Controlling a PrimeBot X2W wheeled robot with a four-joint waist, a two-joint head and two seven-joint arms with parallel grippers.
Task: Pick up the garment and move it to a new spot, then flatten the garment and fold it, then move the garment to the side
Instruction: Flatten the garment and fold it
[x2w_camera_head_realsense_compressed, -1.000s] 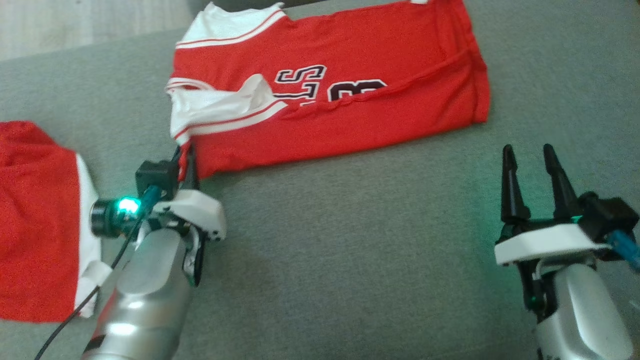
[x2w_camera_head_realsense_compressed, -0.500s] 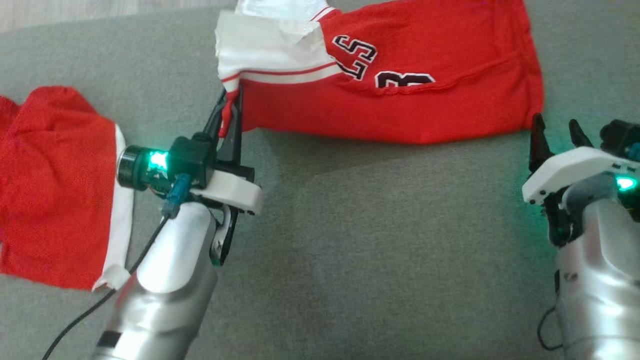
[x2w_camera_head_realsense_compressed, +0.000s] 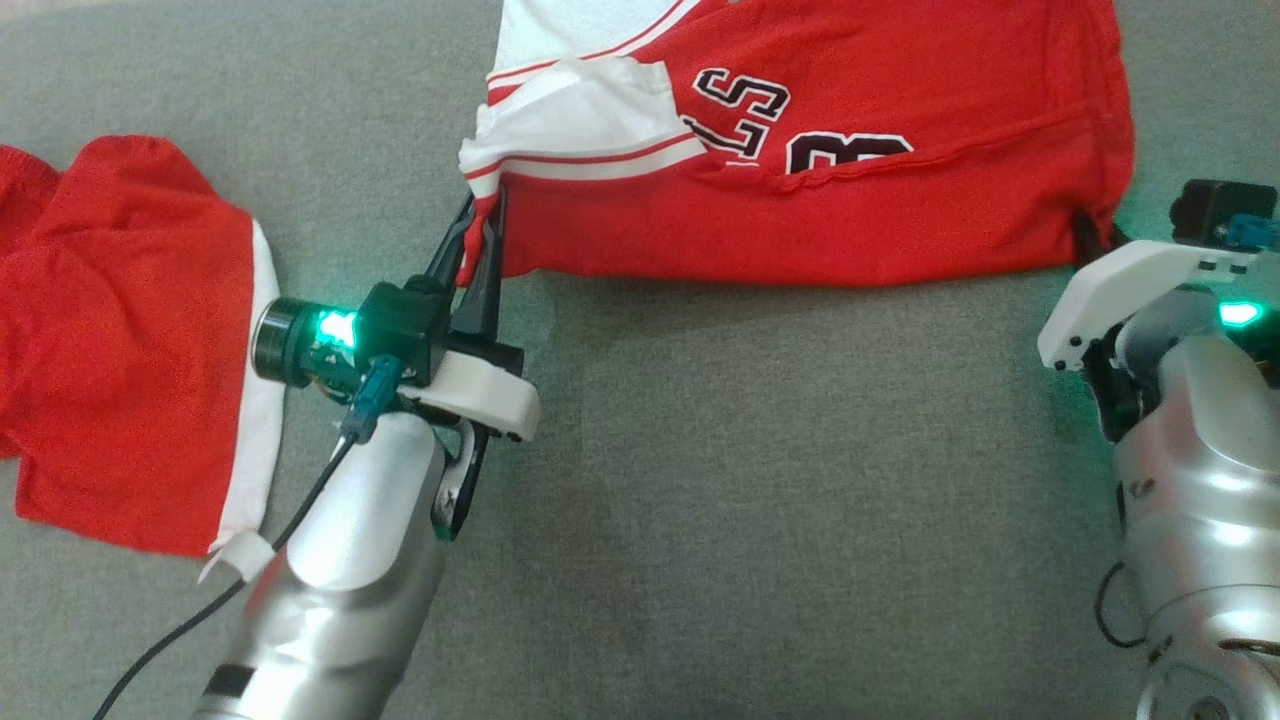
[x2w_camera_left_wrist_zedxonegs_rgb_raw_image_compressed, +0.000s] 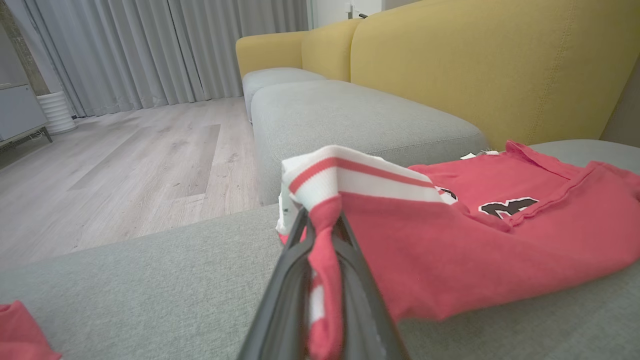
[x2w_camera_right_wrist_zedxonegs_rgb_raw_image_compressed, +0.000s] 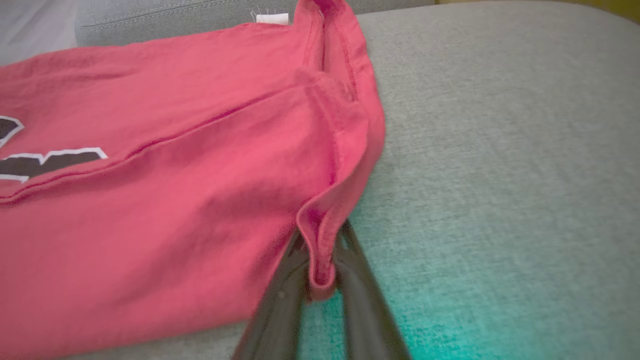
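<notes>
At the left of the grey sofa cushion lies a second red garment with a white stripe down its right edge, rumpled and well apart from the jersey. Just right of it the left gripper reaches toward the far side. Its two dark fingers are pressed together on the near left corner of the red basketball jersey. In the left wrist view a fold of red cloth runs down between the fingers, with the white, red-striped trim bunched just above the tips.

The jersey lies across the far middle of the cushion, folded lengthwise. Black letters and a number outlined in white show on top, and a ridge of cloth runs across it toward the right. Its near edge lies roughly straight between the two grippers.

At the right, the right gripper is closing on the near right hem corner, and the right wrist view shows the stitched hem tucked between its closing fingers. Beyond the cushion, the left wrist view shows a yellow backrest, a pale wood floor and grey curtains.
</notes>
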